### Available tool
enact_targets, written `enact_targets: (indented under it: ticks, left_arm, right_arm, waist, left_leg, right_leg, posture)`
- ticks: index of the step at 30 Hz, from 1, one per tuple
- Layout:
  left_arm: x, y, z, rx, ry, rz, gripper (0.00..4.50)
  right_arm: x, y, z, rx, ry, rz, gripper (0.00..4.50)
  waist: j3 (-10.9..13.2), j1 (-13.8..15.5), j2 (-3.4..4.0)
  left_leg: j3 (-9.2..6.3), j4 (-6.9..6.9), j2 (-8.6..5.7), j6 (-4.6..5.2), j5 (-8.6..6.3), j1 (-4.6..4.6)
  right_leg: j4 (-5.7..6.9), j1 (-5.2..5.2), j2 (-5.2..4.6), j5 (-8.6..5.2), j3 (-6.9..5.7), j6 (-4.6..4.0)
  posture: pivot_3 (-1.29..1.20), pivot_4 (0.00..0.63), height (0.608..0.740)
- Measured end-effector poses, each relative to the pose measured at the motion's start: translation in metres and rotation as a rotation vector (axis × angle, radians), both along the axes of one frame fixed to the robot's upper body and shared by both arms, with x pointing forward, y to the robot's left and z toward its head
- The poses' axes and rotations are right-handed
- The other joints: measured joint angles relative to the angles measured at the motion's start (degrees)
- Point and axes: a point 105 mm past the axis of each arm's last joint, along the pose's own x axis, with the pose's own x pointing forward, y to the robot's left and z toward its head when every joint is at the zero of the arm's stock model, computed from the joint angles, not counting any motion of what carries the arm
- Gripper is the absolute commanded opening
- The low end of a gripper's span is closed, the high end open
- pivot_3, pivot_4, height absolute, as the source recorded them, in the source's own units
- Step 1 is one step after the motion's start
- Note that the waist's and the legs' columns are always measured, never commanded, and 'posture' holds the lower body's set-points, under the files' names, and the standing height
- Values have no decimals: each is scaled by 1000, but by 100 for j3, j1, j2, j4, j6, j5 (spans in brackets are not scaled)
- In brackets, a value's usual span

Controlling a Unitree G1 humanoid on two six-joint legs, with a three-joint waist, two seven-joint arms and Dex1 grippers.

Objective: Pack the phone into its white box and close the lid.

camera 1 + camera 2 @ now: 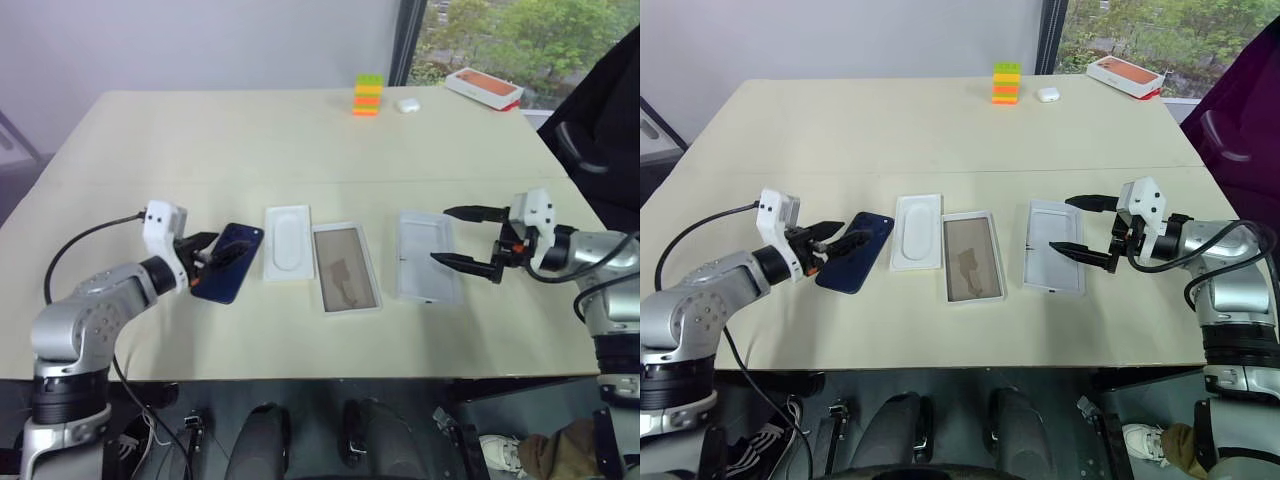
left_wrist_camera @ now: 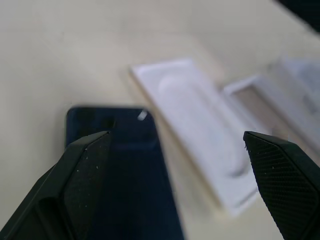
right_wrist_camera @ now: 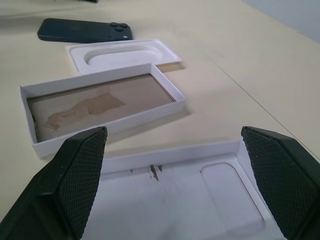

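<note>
on the table (image 1: 300, 130), white box (image 1: 346, 267) empty (tan floor), lid (image 1: 427, 256) open side up

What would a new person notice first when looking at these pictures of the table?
Four flat things lie in a row on the beige table: the dark blue phone, a white insert, the white box with its brown floor, then the lid. The left pincer stands open over the phone, and the right pincer open over the lid. Far back stands a small stack of coloured blocks.

Flat white insert (image 1: 287, 241) on the beige table (image 1: 200, 140); far off, stacked coloured blocks (image 1: 367, 96), small white case (image 1: 406, 104), orange-topped box (image 1: 483, 87).
</note>
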Motion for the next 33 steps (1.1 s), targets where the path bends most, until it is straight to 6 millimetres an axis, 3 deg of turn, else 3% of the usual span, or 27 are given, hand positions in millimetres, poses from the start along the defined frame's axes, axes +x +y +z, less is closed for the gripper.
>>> enact_targets:
  ticks: [8, 13, 18, 33]
  left_arm:
    - [9, -36, -8, -106, 137, 26, 4461]
    - [15, -35, -11, -90, 168, 80, 4461]
    - [14, -48, -20, -102, 209, 70, 4461]
    - [18, -55, -31, -125, 270, 122, 4461]
  right_arm:
    - [-3, 9, -1, -27, 1, 45, 4500]
    - [-7, 19, 1, -46, 1, 94, 4500]
    - [-5, 24, 2, -43, -6, 112, 4500]
    - [-3, 27, -2, -56, -35, 124, 4500]
  waist:
    - [0, -15, -2]
    - [0, -14, -2]
    - [0, -6, -2]
    - [0, -6, -3]
  left_leg:
    - [-4, 0, -2, 0, 0, 1]
    - [-6, -1, 3, -1, 1, 4]
    - [-4, 1, 2, -2, 1, 3]
    - [-5, 1, 2, -3, 2, 8]
  right_leg:
    - [0, 1, 1, 3, 0, 2]
    - [0, 1, 10, 2, 0, 3]
    - [-1, 3, 9, 4, 1, 0]
    - [0, 7, 10, 2, 1, 2]
  posture:
    - [0, 150, 740]
    - [0, 150, 740]
    - [0, 150, 740]
    - [0, 150, 740]
